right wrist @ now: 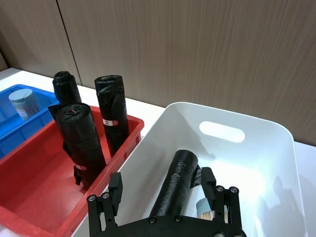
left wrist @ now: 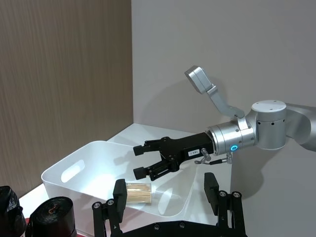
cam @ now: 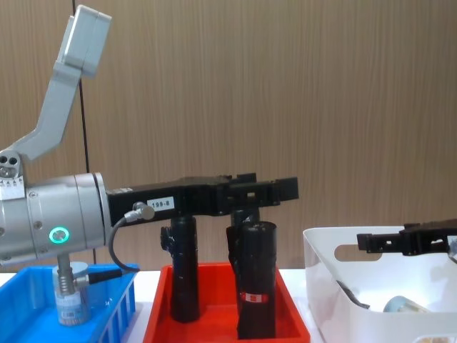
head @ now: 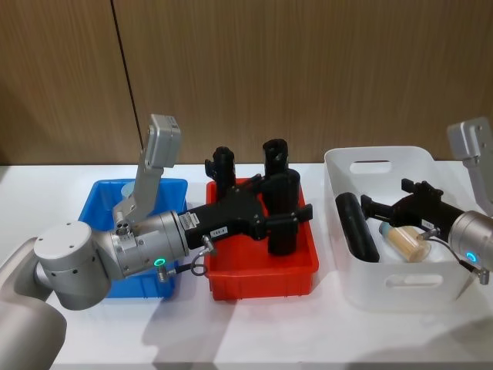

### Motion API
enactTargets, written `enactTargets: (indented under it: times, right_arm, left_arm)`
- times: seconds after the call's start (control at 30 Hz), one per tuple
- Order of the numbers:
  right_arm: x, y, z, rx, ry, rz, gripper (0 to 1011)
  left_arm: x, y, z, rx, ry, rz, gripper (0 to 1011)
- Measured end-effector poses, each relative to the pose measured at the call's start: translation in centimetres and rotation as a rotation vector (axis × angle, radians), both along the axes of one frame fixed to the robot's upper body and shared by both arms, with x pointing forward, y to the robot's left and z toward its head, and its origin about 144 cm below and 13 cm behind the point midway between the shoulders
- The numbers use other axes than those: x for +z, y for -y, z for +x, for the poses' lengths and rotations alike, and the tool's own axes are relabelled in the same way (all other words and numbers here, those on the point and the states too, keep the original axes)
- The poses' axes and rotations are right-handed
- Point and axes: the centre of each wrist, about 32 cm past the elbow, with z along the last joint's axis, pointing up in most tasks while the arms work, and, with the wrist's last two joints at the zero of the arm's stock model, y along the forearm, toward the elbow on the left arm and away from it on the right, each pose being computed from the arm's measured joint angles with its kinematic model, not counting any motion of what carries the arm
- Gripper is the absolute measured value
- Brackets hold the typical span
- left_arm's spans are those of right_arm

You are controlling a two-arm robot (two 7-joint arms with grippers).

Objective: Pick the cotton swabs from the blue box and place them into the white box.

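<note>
One cotton swabs tub [head: 406, 242] lies just under the spread right gripper [head: 389, 212].

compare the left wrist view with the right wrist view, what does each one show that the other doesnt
Left wrist view alone: the right gripper from the side, open above a cotton swab tub lying in the white box, with its silver arm behind.

Right wrist view alone: the blue box holding a second swab tub, the red tray with three upright black rolls, and another black roll lying in the white box.

Both: the white box with its oval handle cut-out, black rolls, and the wood-panel wall.
</note>
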Motion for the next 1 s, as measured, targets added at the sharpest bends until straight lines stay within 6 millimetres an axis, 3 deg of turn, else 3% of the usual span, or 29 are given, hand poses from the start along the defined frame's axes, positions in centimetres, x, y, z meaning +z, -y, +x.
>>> enactTargets:
  times: [1.0]
  right_arm:
    - [0.16, -0.05, -0.19, 0.008, 0.000, 0.004, 1002]
  left_arm:
    - [0.00, 0.00, 0.00, 0.000, 0.000, 0.000, 1004]
